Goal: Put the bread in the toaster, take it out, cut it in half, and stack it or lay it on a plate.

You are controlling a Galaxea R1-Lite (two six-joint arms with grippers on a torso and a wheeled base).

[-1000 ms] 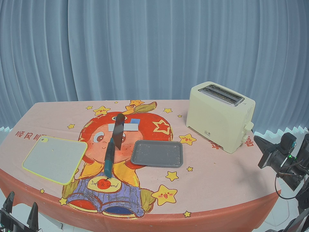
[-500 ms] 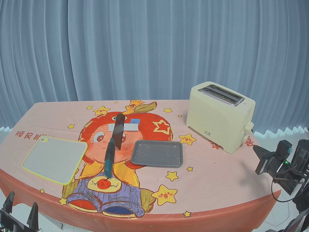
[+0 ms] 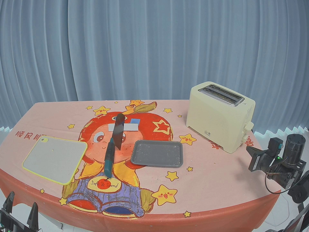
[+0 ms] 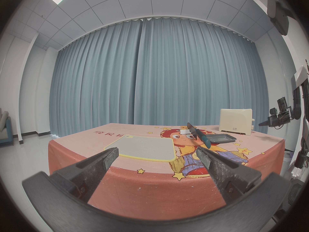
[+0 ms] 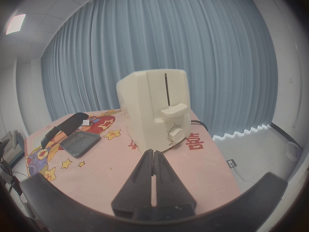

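Note:
The cream toaster [image 3: 220, 115] stands at the table's back right, and no slice rises above its top slots. Its lever [image 5: 173, 109] and dial [image 5: 176, 133] face my right gripper [image 5: 153, 153], which is shut with nothing in it. It hangs level with the table's right edge [image 3: 249, 149], a short way off the lever side. A grey plate [image 3: 157, 153] lies mid-table. Left of it lies a knife [image 3: 111, 152] with a teal handle, then a cutting board [image 3: 54, 158]. My left gripper [image 4: 156, 153] is open in front of the table's front left corner [image 3: 21, 206].
A small white and blue card [image 3: 125, 126] lies behind the knife. The printed tablecloth [image 3: 209, 184] has bare room at the front right. A blue curtain [image 3: 154, 42] hangs behind the table. The toaster's cord [image 5: 199, 123] trails off the back.
My right gripper has swung left and a little lower, coming nearer the table's right edge and the toaster's lever side. Everything on the table and the left gripper stayed put.

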